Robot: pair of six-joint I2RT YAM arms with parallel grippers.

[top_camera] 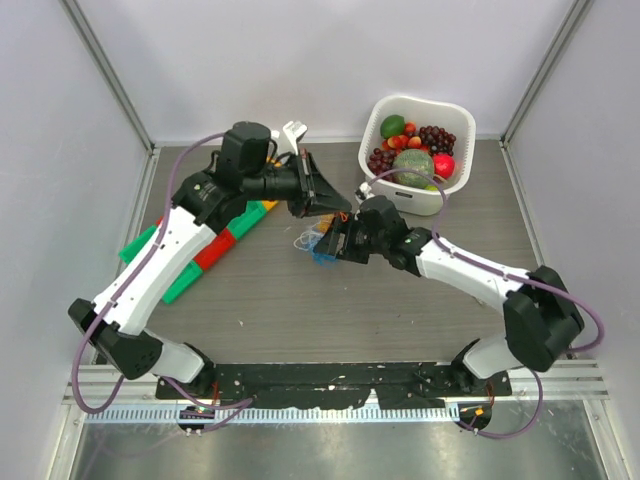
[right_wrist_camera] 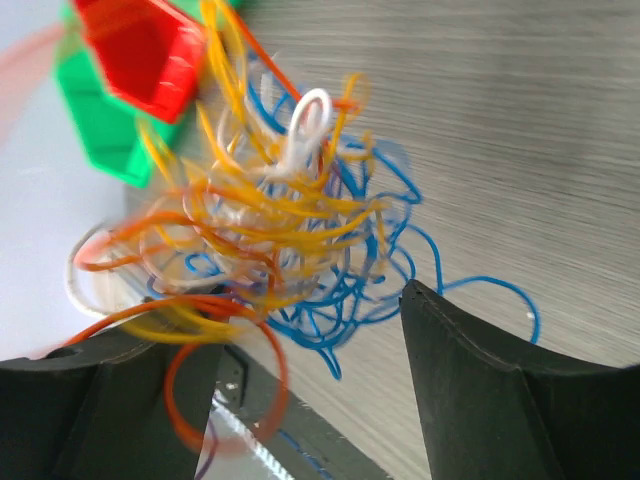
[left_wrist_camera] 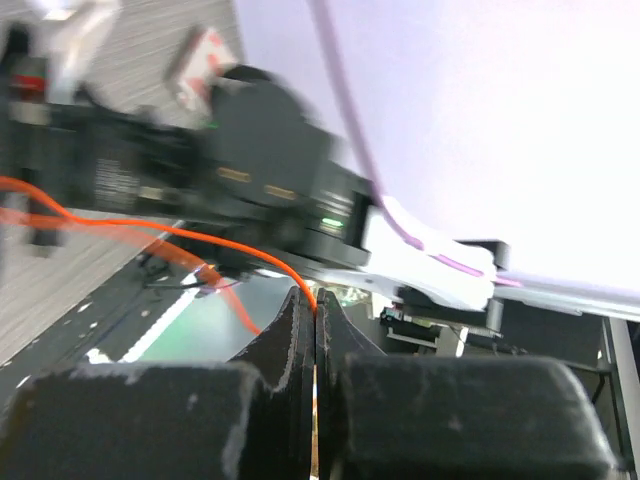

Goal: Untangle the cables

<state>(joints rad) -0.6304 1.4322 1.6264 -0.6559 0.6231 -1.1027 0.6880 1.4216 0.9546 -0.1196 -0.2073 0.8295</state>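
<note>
The cables (top_camera: 312, 241) hang as 1 tangled bunch over the middle of the table (top_camera: 300, 320), between the 2 grippers and just right of the blocks (top_camera: 205, 252). From above, the left gripper (top_camera: 322, 203) hangs just beyond the bunch on its far side. The right gripper (top_camera: 336, 242) is up against the bunch's right edge. A basket (top_camera: 470, 130) of fruit stands at the far right, apart from the bunch.

In the left wrist view, the left gripper (left_wrist_camera: 316, 312) is clenched. Its 2 fingers (left_wrist_camera: 280, 345) are pressed together, with 1 orange cable (left_wrist_camera: 130, 228) pinched at the tips. That strand runs from the tips up and off to the left edge of the view.

In the right wrist view, the right gripper (right_wrist_camera: 300, 320) has its jaws spread wide and grasps nothing. The bunch (right_wrist_camera: 270, 230) of yellow, orange, blue and white loops lies ahead of the gap, more toward the left finger (right_wrist_camera: 90, 410). Blue strands fan out in the air toward the right finger (right_wrist_camera: 500, 400), and 1 loop passes just beside its tip. An orange loop curls down next to the left finger. The picture is too blurred to tell whether any strand touches either finger. A white loop (right_wrist_camera: 310, 120) stands out at the far side of the bunch. Red (right_wrist_camera: 150, 50) and green (right_wrist_camera: 100, 130) blocks lie just behind it.
</note>
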